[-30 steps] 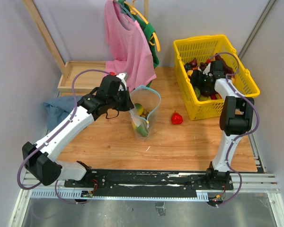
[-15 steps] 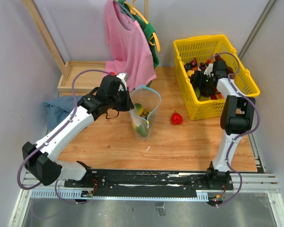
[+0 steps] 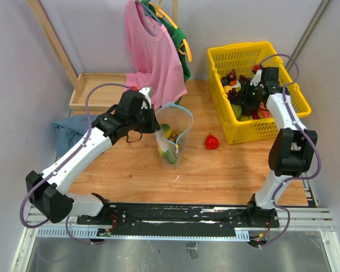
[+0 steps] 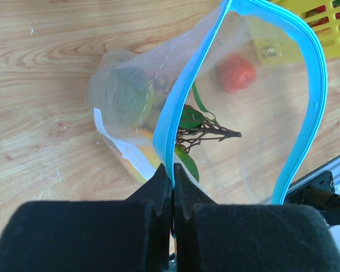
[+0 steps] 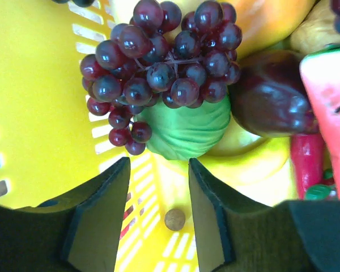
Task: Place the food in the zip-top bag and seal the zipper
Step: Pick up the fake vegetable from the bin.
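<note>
Toward the middle of the counter (image 3: 226,170), the left hand (image 4: 171,177) pinches the zipper (image 4: 309,85) of the zip-top bag (image 3: 173,131), whose mouth gapes; food (image 4: 130,99) inside blurs behind plastic. A red fruit (image 3: 212,141) lies just beside. At the far right corner, the right hand (image 5: 158,167) hangs half open over grapes (image 5: 158,62) in the yellow basket (image 3: 297,105).

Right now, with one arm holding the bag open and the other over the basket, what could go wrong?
The left gripper pinches only one spot of the zipper, so a slip could let the mouth of the zip-top bag collapse. The right gripper hangs open over the grape cluster, which lies on a green fruit; closing may catch just a few grapes and drop them.
</note>
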{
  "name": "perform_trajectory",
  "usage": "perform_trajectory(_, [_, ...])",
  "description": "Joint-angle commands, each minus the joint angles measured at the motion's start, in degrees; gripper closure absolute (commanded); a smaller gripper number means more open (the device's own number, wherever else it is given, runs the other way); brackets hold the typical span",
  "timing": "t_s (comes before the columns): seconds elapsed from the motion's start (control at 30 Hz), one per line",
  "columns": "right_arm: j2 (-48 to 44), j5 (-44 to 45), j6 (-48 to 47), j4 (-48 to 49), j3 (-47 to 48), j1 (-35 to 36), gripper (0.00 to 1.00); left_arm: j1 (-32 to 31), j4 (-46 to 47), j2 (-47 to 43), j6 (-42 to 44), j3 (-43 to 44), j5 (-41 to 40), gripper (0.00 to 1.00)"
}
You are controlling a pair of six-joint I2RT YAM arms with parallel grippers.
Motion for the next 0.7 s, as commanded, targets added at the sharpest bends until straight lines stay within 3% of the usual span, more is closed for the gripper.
perform_trajectory(0.0, [-2.4, 3.3, -1.4, -2.6, -1.4, 0.6, 0.42, -0.1, 0.8, -1.7, -0.2, 0.6, 0.5, 1.0])
perform_trajectory(0.27, [-0.4, 3.1, -0.5, 2.6, -6.8, 0.7, 0.09, -0.1, 1.1, -1.3, 0.0, 0.1, 0.5, 1.0])
perform_trajectory(0.67, [7.7, -1.9, 2.9, 18.7, -10.0, 0.8, 0.03, -0.1, 0.9, -0.7, 0.1, 0.1, 0.3, 1.0])
